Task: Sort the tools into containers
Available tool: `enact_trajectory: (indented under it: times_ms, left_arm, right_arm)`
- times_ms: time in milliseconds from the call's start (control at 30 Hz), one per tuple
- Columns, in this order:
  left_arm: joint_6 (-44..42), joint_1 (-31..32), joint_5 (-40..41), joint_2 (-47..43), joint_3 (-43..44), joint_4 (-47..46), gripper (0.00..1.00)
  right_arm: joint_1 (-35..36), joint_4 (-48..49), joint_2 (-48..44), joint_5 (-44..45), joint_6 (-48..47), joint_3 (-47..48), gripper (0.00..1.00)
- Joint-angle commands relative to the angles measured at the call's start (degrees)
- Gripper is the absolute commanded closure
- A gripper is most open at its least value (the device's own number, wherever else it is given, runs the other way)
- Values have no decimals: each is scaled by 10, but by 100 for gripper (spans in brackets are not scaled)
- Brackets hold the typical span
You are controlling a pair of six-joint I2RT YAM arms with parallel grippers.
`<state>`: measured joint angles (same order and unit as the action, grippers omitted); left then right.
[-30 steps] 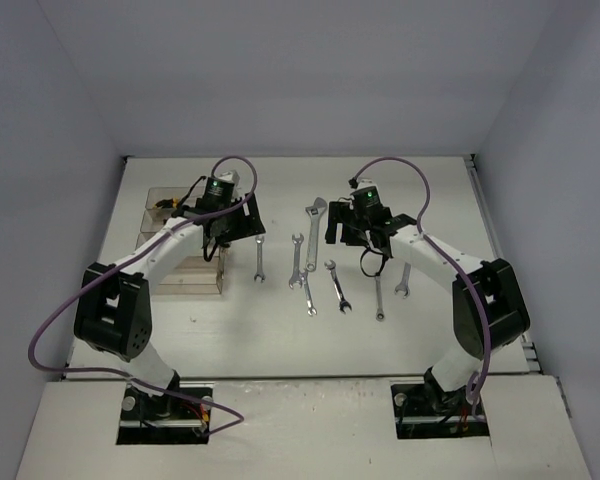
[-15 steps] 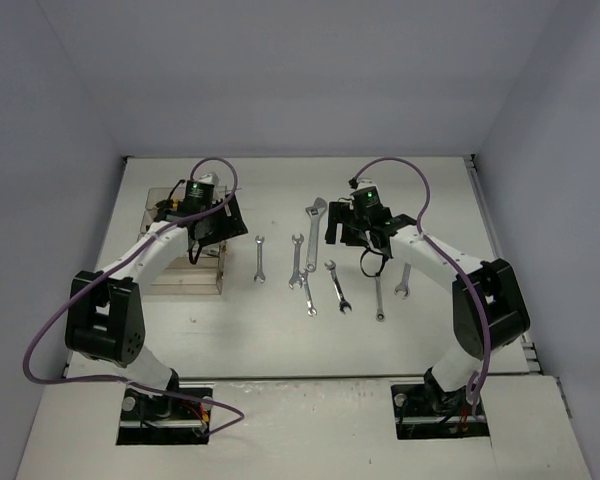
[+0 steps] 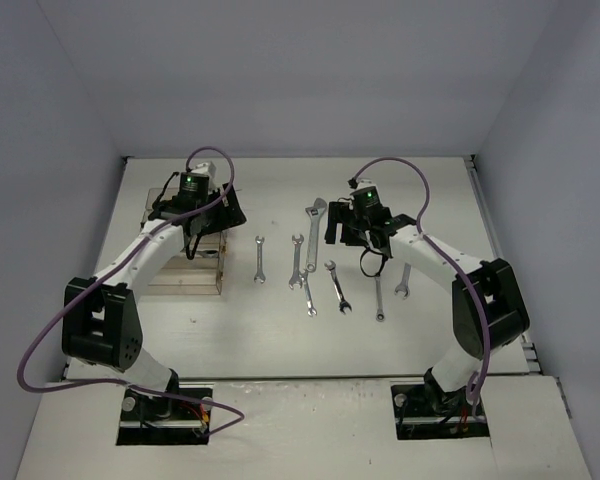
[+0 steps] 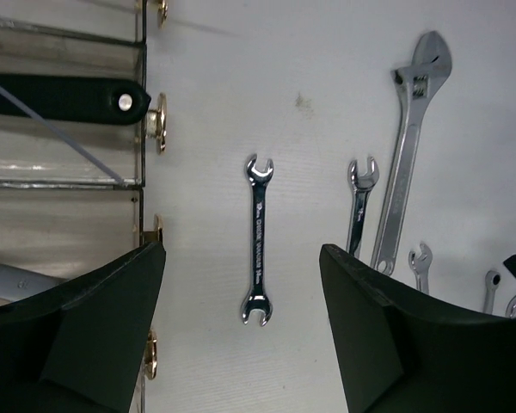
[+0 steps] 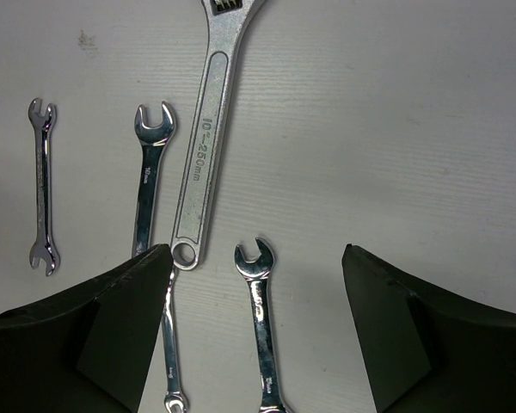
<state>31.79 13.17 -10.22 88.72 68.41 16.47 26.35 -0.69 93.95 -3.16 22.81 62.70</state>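
Several silver wrenches lie loose mid-table: a small double-ended wrench, a long adjustable wrench, and a combination wrench. The clear containers stand at the left, and a black-handled tool lies in one of them. My left gripper hangs open and empty at the bins' right edge, with the small wrench on the table below between its fingers. My right gripper hovers open and empty above the combination wrench.
More wrenches lie around the right gripper: one at the left, a thin one, and two at the right. Brass knobs stick out from the bins' right ends. White walls close in the back and sides.
My left arm has swung left and slightly back, carrying its open gripper from near the small wrench to the bins' right edge. The right arm and wrenches have not moved.
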Motion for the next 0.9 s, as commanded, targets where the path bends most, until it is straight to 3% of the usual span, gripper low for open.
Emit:
enact_trajectory:
  times_ms: [0,167,667,867]
  left_arm:
    - [-14,12,-12,2,62,-50,30]
    - [-8,26,-19,-18,61,-43,30]
    - [-42,40,32,-176,-6,137,30]
    - [-46,44,45,-215,-36,168,30]
  right_arm:
    - [3,17,14,16,-13,36,23]
    - [2,12,58,54,-29,83,24]
    - [44,-89,282,151,-7,325,28]
    - [53,-113,349,186,5,379,31]
